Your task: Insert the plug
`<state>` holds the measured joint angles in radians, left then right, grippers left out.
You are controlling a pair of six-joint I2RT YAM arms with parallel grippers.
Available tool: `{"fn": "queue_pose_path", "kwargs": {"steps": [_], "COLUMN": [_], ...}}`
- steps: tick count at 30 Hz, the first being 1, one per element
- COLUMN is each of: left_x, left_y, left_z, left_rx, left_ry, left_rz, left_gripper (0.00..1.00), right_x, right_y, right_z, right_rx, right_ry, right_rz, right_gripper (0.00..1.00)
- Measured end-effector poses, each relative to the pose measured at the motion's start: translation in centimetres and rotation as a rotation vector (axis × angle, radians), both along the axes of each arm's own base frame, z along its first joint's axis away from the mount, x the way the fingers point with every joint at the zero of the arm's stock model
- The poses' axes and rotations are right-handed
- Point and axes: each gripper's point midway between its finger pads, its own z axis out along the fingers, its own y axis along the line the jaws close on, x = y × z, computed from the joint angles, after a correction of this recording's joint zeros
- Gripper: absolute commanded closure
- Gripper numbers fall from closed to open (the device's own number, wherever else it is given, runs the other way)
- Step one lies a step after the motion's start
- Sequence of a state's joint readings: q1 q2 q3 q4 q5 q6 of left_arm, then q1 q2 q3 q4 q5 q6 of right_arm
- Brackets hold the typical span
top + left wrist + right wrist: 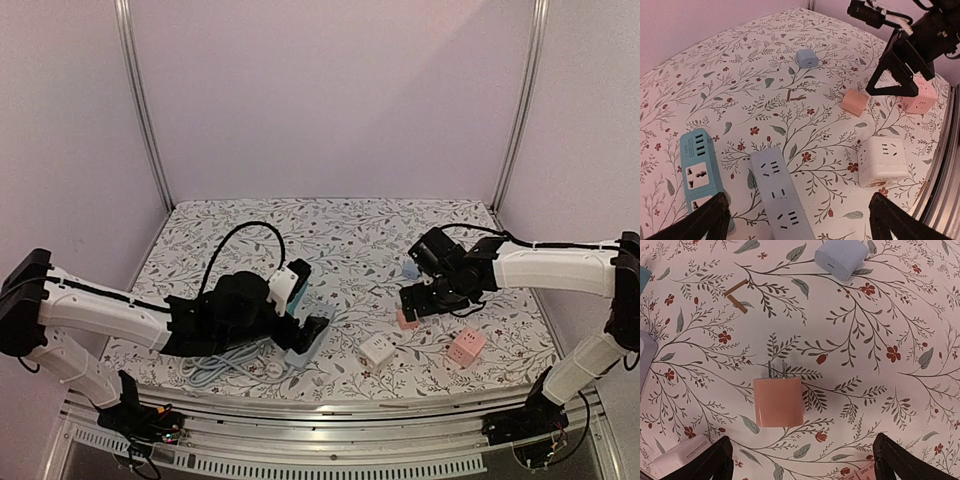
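A pink plug point(778, 401) lies flat on the flowered table, its two prongs pointing away. It also shows in the top view point(406, 320) and the left wrist view point(855, 102). My right gripper point(802, 465) is open and empty, hovering just above the plug with its fingers on either side. My left gripper point(800, 225) is open and empty above a pale grey-blue power strip point(777, 192). A teal power strip point(697, 170) lies beside that one.
A white cube socket point(880, 161) sits near the front edge, and a pink cube socket point(466, 347) to its right. A light blue charger point(841, 256) lies farther back. A black cable point(240, 240) arches over the left arm. Grey cords point(220, 368) lie at the front left.
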<state>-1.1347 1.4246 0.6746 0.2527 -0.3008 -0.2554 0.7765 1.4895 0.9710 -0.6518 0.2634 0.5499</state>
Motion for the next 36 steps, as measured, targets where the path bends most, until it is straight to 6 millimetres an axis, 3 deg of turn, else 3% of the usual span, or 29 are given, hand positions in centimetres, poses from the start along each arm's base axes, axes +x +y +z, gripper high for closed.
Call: {"fn": "queue_pose_path", "kwargs": {"steps": [8, 15, 28, 33, 36], "left_x": [-0.1, -0.1, 0.1, 0.0, 0.0], "left_y": [-0.4, -0.4, -0.2, -0.1, 0.0], "left_z": [0.4, 0.6, 0.6, 0.5, 0.6], "left_rx": [-0.018, -0.024, -0.019, -0.012, -0.012], "left_ry": [-0.013, -0.019, -0.025, -0.025, -0.027], "left_rz": [-0.004, 0.000, 0.013, 0.015, 0.019], "left_gripper": [0.03, 0.04, 0.04, 0.04, 0.04], "right_x": [1.1, 1.0, 1.5, 1.6, 1.6], "right_y": [2.8, 2.7, 3.0, 2.9, 2.8], "right_z": [-3.2, -6.3, -7.0, -7.0, -7.0], "right_rx": [-0.003, -0.040, -0.045, -0.053, -0.059], "right_ry": [0.006, 0.024, -0.001, -0.009, -0.011], "right_rz": [0.061, 0.085, 0.102, 0.103, 0.108], "right_gripper": [0.11, 0.16, 0.30, 0.48, 0.52]}}
